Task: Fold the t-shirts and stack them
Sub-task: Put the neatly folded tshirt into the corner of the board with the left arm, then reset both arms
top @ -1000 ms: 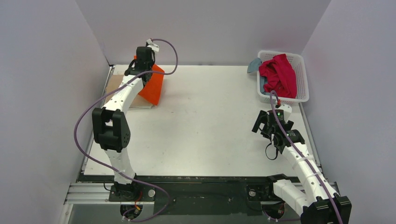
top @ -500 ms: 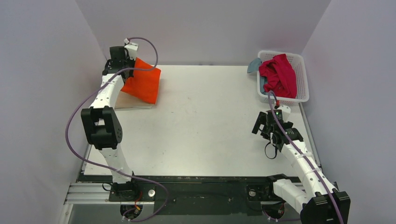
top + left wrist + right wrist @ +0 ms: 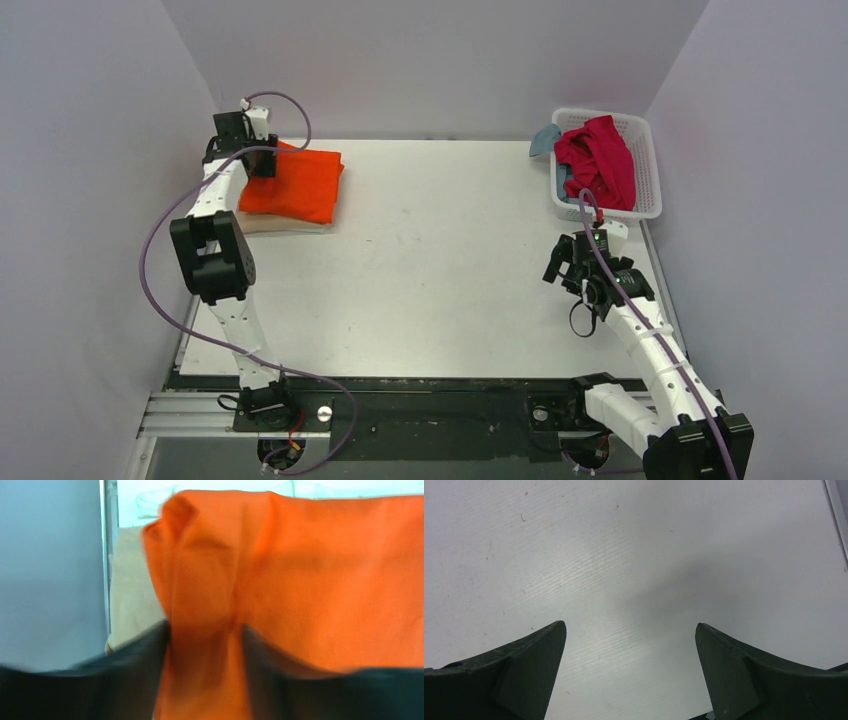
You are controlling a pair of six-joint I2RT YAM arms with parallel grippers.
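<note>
The bright orange t-shirt [image 3: 295,185] lies folded on the tan t-shirt [image 3: 285,222] at the table's far left. My left gripper [image 3: 262,160] is at the orange shirt's back-left corner. In the left wrist view its fingers stand apart, open, with a bunched fold of the orange t-shirt [image 3: 325,580] still between them, and the tan t-shirt [image 3: 132,590] shows underneath on the left. That view is blurred. My right gripper [image 3: 560,270] hangs wide open over bare table at the right, and the right gripper [image 3: 630,625] has nothing between its fingers. A crimson red t-shirt [image 3: 600,160] is heaped in the basket.
A white lattice basket [image 3: 648,170] stands at the back right corner, with a grey-blue t-shirt [image 3: 543,140] hanging over its left rim. Grey walls close in on both sides and behind. The left wall [image 3: 50,580] is close beside my left gripper.
My left arm swung left and down, laying the hanging orange t-shirt flat on the tan one. Its jaws have come apart. The right arm barely moved.
</note>
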